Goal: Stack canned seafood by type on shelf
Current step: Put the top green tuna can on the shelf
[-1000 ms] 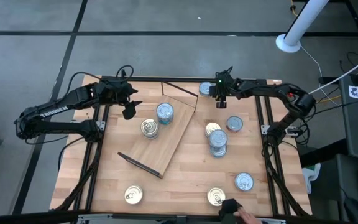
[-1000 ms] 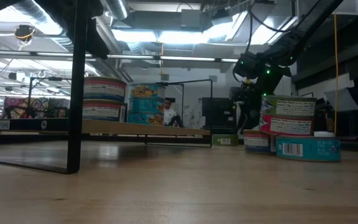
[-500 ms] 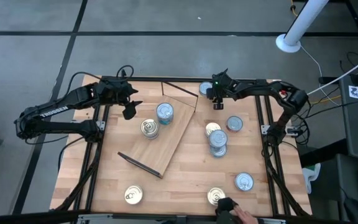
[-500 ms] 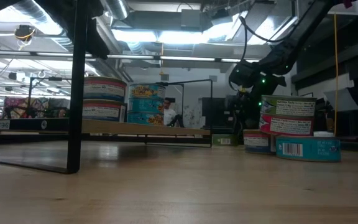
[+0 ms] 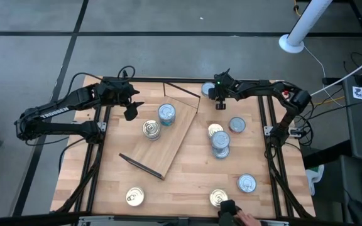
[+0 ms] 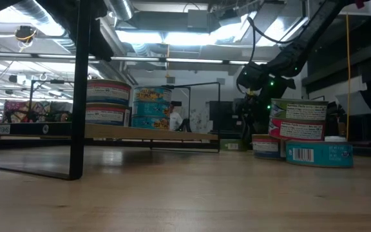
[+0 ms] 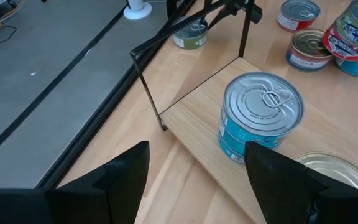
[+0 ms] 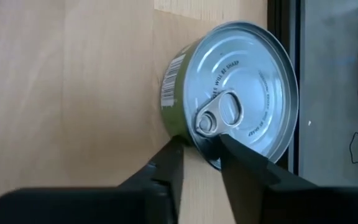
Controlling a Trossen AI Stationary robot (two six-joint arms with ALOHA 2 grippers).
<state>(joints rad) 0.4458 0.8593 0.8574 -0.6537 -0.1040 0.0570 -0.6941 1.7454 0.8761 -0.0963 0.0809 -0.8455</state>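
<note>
A green-labelled, silver-topped can (image 8: 235,93) with a pull tab stands on the table by its far edge (image 5: 207,90). My right gripper (image 8: 199,146) hovers just near-right of it (image 5: 219,105), pointing down, its fingers a narrow gap apart by the can's rim. My left gripper (image 5: 131,113) waits open left of the shelf (image 5: 171,141), a tilted plywood board with dark frame bars. On the shelf stand a blue-labelled stack (image 7: 261,118) and a gold-lidded stack (image 5: 151,129). A slanting stack (image 5: 220,143), a gold can (image 5: 215,130) and a silver can (image 5: 237,124) rest on the table to the right.
Three more cans sit near the table's near edge: a silver one (image 5: 247,183) and gold ones (image 5: 219,198) (image 5: 134,196). A person's bare hand (image 5: 231,209) with a dark object reaches in at the near edge by a gold can. Dark frame rails (image 5: 270,135) run along both table sides.
My right gripper has come down a little, closer to the green-labelled can. The person's hand at the near edge has moved slightly left toward the gold can there. My left arm has kept still.
</note>
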